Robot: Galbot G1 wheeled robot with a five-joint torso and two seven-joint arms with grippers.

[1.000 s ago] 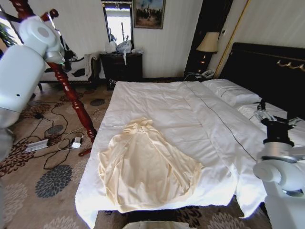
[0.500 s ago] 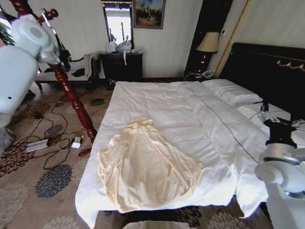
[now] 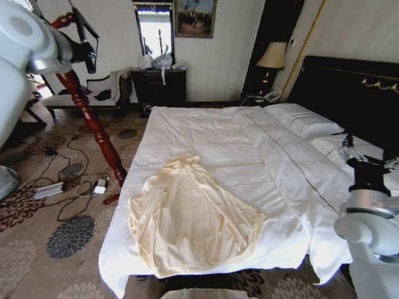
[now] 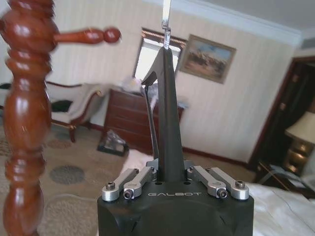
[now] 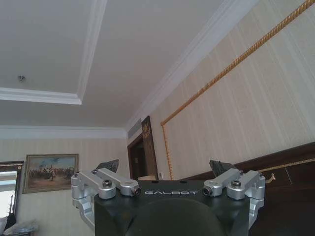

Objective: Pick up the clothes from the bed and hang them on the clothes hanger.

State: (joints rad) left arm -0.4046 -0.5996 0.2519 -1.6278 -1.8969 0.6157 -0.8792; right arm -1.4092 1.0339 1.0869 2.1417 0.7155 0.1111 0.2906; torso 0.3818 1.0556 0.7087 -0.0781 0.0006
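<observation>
left gripper (image 4: 170, 174): we hold it clamped on the clothes hanger (image 4: 165, 105), raised beside the wooden post (image 4: 24, 113)
right gripper (image 5: 167, 177): fingers apart, idle
clothes (image 3: 190, 218): flat on the bed (image 3: 274, 162)
tip: we keep the hanger level

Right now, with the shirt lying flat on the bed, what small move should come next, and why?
Probably lower the open right end effector toward the clothes, which lie untouched on the bed. The left end effector is already shut on the clothes hanger, raised beside the wooden stand.
</observation>
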